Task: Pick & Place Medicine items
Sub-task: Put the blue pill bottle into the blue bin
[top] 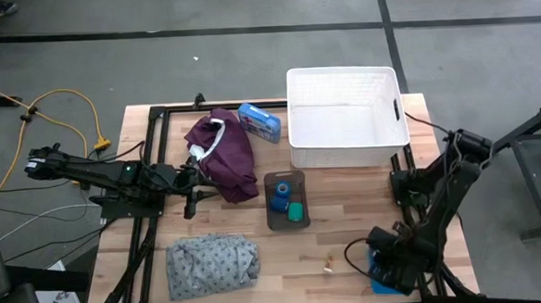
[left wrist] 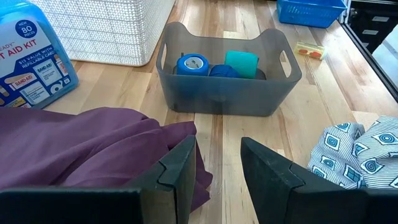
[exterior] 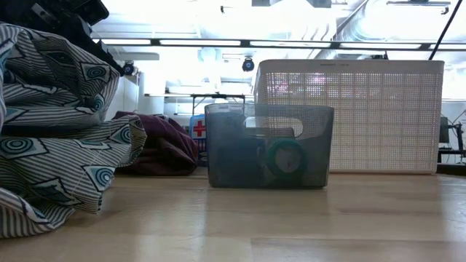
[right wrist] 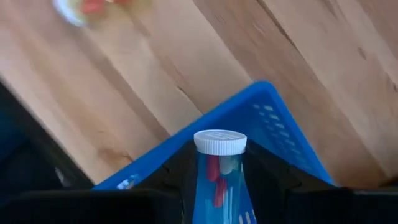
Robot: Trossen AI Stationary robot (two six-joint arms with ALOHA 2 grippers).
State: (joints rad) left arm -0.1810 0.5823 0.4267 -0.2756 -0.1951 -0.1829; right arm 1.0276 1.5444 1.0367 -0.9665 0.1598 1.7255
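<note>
A grey plastic bin (top: 285, 200) is seen near the middle of the wooden table (top: 349, 240). Inside it lie two blue rolls (left wrist: 193, 64) and a green roll (left wrist: 241, 63), touching one another. Behind the bin stands a white mesh basket (top: 346, 115). Beside the basket, a blue first aid kit (left wrist: 28, 62) is placed; "80", "AID KIT" and "BAND-AID" can be read on its label, and a red cross is shown on it in the low view. A maroon garment (top: 224, 154) is spread to the left of the bin, and a grey patterned cloth (top: 211, 263) is bunched in front of it, toward the table's near left corner. A small yellowish and pink piece (top: 329, 262) lies on the bare wood in front of the bin.

The left gripper (left wrist: 217, 163) is held just left of the bin, above the garment, its fingers spread with nothing between them. The right gripper (right wrist: 219, 177) is positioned over a blue basket (right wrist: 273, 134) at the table's near right corner, its fingers pinching a clear pill bottle (right wrist: 219, 168) with a white cap.
</note>
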